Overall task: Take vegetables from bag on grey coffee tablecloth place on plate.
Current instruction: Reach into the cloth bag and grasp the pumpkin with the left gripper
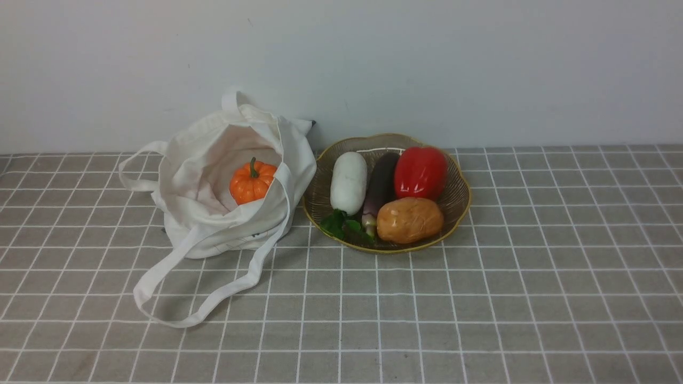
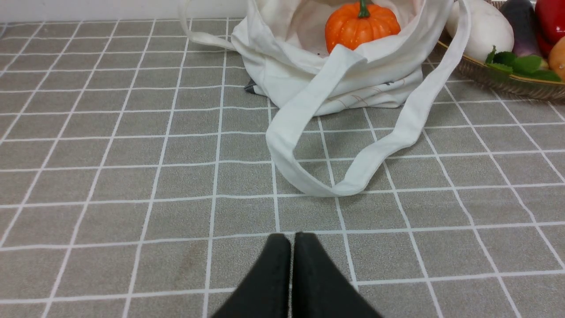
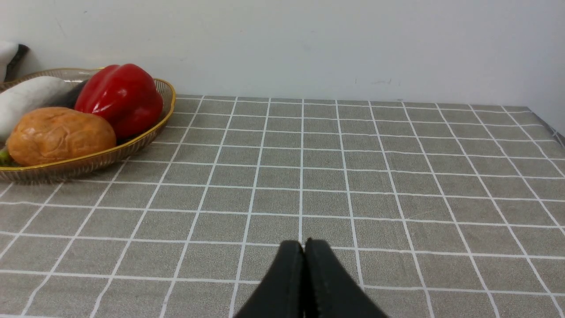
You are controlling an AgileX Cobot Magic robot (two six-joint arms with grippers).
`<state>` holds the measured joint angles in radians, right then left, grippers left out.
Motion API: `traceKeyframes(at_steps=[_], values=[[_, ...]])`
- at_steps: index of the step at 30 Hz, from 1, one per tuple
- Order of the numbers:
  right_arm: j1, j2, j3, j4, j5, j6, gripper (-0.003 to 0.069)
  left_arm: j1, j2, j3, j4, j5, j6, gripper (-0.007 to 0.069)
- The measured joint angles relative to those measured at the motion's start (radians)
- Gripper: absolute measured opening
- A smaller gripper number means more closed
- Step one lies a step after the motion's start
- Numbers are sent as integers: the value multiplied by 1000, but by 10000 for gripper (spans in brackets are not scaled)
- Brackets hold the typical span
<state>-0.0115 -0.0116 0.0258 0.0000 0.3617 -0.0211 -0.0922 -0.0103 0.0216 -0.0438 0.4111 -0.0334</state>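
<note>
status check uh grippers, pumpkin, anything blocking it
Both grippers shut, holding nothing. Pumpkin inside open white bag, not on plate. Strap handle crosses pumpkin's right edge.

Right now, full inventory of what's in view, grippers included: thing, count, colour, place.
pumpkin: 1, orange with green stem, inside the bag
bag: 1, white, on the tablecloth, left of the plate
plate: 1, brown with gold rim, on the tablecloth
white vegetable: 1, white with green leaves, on plate
eggplant: 1, dark purple, on plate
bell pepper: 1, red, on plate
potato: 1, tan, on plate, nearest the robot
tablecloth: 1, grey with white grid, under bag and plate
wall: 1, pale, behind
left gripper: 1, black, shut, above tablecloth
right gripper: 1, black, shut, above tablecloth
</note>
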Motion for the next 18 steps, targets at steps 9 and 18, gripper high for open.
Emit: traceKeyframes(at_steps=[9,18], values=[[0,0,0,0,0,0,-15,0,0,0,-9,0,-3,-5],[0,0,0,0,0,1,-15,0,0,6,-451,-1,-153,-5]])
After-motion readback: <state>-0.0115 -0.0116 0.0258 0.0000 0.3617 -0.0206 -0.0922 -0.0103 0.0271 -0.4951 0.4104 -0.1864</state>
